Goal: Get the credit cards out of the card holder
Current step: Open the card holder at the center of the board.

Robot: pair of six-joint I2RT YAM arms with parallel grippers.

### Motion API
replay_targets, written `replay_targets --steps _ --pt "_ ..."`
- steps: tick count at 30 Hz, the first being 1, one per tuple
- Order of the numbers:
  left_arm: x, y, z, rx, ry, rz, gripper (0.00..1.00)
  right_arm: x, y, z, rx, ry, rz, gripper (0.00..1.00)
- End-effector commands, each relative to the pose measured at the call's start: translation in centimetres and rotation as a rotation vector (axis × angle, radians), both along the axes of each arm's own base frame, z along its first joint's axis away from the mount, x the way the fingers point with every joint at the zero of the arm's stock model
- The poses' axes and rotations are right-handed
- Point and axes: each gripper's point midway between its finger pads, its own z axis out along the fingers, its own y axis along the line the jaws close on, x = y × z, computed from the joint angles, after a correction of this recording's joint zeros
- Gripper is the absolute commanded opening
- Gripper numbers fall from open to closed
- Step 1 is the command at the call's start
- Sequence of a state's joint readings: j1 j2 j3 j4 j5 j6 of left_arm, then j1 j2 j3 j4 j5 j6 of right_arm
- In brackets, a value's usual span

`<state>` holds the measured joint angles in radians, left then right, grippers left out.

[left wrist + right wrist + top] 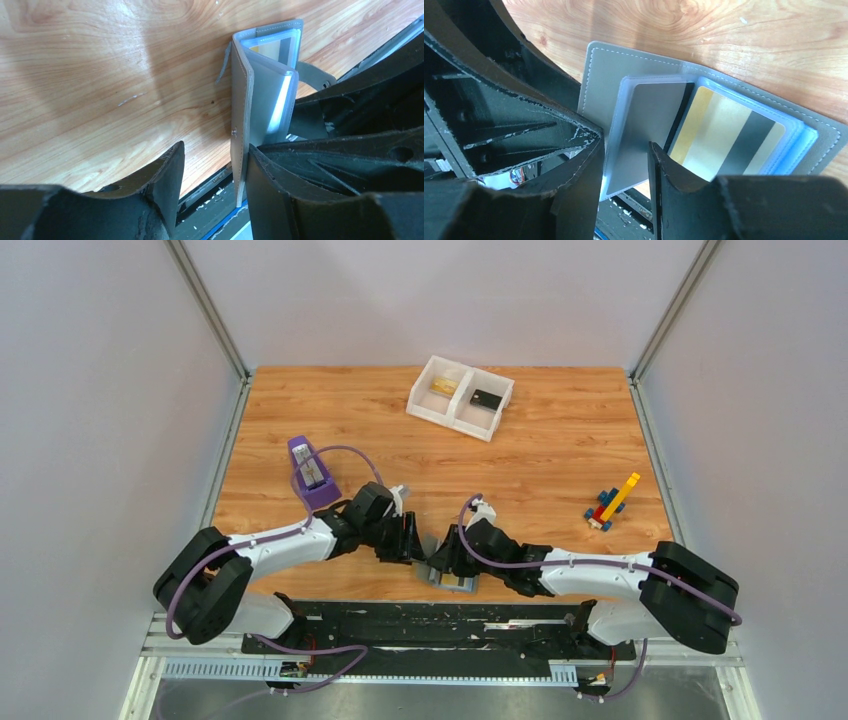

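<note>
The grey card holder (452, 578) lies open at the table's near edge, between both grippers. In the left wrist view one cover panel (240, 115) stands upright between my open left gripper's (215, 172) fingers, leaning on the right finger (272, 185). A gold-yellow credit card (264, 48) shows in a clear sleeve behind it. In the right wrist view the holder (611, 70) is spread open. A clear sleeve leaf with a grey face (644, 130) stands between my open right gripper's (624, 162) fingers. A gold-striped credit card (724, 135) lies in the sleeve beside it.
A white two-compartment tray (452, 412) at the back holds a gold card (443, 386) and a small black piece (486, 398). A purple object (312, 475) stands left of centre. A toy of coloured bricks (612, 504) lies at the right. A black rail (400, 618) runs along the near edge.
</note>
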<state>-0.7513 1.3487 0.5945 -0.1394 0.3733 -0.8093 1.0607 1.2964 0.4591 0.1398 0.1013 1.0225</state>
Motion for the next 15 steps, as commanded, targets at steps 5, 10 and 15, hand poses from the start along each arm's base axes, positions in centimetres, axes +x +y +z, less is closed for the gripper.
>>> replay_targets --steps 5,10,15 --pt "2.1 -1.2 3.6 -0.120 -0.058 0.016 0.64 -0.1 2.4 2.8 0.095 -0.047 0.096 0.41" --pt "2.8 -1.6 4.4 -0.151 -0.082 0.014 0.72 -0.9 3.3 2.7 0.116 -0.037 0.162 0.39" --pt "2.8 -2.0 4.6 -0.170 -0.084 -0.008 0.77 -1.1 3.4 2.7 0.114 -0.047 0.183 0.41"
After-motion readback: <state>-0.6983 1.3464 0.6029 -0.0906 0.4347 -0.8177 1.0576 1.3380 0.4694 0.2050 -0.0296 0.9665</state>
